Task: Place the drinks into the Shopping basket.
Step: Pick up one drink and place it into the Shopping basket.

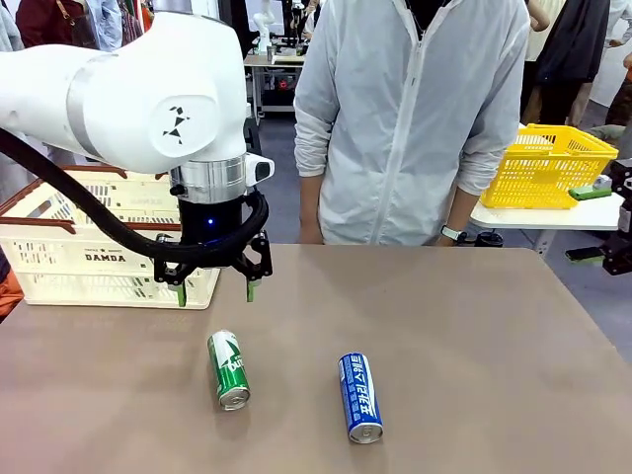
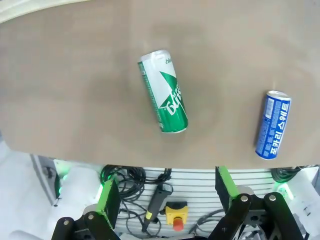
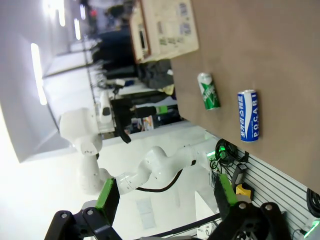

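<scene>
**Reaching for the first can: both drinks lie on the desk**

At the far left of the brown desk stands the cream-white slotted plastic Shopping basket with its dark brown rim. I cannot tell whether anything is inside it.

Just to its right, the left gripper hangs above the desk with its jaws wide apart and nothing between them. Below it and a little nearer to the robot, the green metal drink can lies on its side. The blue metal drink can lies to its right, also on its side, and the two are apart.

The right gripper is off the desk's right side, also fully open and empty.

In my judgement the step in hand is the approach to the green can. The next move calls for lowering the left gripper over it, turning the wrist a little so the jaws cross the can's narrow body, and then closing.
</scene>
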Robot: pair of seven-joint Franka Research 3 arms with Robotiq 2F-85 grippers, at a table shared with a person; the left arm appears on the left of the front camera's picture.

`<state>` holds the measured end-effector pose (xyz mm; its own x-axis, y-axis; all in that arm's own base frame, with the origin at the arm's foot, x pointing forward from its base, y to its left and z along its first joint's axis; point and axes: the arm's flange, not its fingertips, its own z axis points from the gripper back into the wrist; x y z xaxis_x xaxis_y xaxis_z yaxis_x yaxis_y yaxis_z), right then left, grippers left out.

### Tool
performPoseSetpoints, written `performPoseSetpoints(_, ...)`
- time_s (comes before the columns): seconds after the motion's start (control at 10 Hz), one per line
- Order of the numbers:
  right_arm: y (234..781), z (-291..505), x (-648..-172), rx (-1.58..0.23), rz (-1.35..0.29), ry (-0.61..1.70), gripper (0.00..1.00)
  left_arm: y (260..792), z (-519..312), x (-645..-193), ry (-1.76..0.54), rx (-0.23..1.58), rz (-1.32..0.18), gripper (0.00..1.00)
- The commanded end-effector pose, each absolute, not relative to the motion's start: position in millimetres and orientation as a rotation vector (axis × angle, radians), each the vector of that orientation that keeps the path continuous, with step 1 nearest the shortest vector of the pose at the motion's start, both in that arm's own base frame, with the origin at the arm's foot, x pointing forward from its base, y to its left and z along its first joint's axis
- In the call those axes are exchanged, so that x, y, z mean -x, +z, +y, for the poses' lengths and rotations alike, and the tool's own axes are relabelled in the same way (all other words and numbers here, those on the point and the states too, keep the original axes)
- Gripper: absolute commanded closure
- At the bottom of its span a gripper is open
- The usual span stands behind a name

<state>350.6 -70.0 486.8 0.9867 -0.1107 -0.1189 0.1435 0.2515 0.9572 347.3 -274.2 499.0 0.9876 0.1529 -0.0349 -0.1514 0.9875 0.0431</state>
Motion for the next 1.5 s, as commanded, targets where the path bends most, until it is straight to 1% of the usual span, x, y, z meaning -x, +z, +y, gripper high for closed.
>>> performPoseSetpoints(0.0,491,-72,-349,-1.300,0.045,-0.171,0.00,488,-272,-354,0.173,-0.045,-0.010,0.00)
performPoseSetpoints(0.1,491,-72,-349,-1.300,0.045,-0.171,0.00,463,-272,-355,0.117,-0.044,-0.032,0.00)
performPoseSetpoints(0.3,491,-72,-349,-1.300,0.045,-0.171,0.00,418,-261,-356,0.136,-0.017,-0.068,0.00)
performPoseSetpoints(0.4,491,-72,-349,-1.300,0.045,-0.171,0.00,403,-261,-354,0.124,0.009,-0.069,0.00)
performPoseSetpoints(0.5,491,-72,-349,-1.300,0.045,-0.171,0.00,391,-261,-352,0.118,-0.016,-0.069,0.00)
performPoseSetpoints(0.8,491,-72,-349,-1.300,0.045,-0.171,0.00,365,-265,-355,0.094,0.005,-0.055,0.00)
performPoseSetpoints(0.9,491,-72,-349,-1.300,0.045,-0.171,0.00,358,-266,-356,0.208,-0.028,-0.059,0.00)
performPoseSetpoints(1.0,491,-72,-349,-1.300,0.045,-0.171,0.00,349,-266,-353,0.400,-0.066,-0.042,0.00)
performPoseSetpoints(1.2,491,-72,-349,-1.300,0.045,-0.171,0.00,342,-265,-345,0.490,-0.053,-0.056,0.00)
performPoseSetpoints(1.4,491,-72,-349,-1.300,0.045,-0.171,0.00,339,-267,-350,0.479,-0.002,-0.072,0.00)
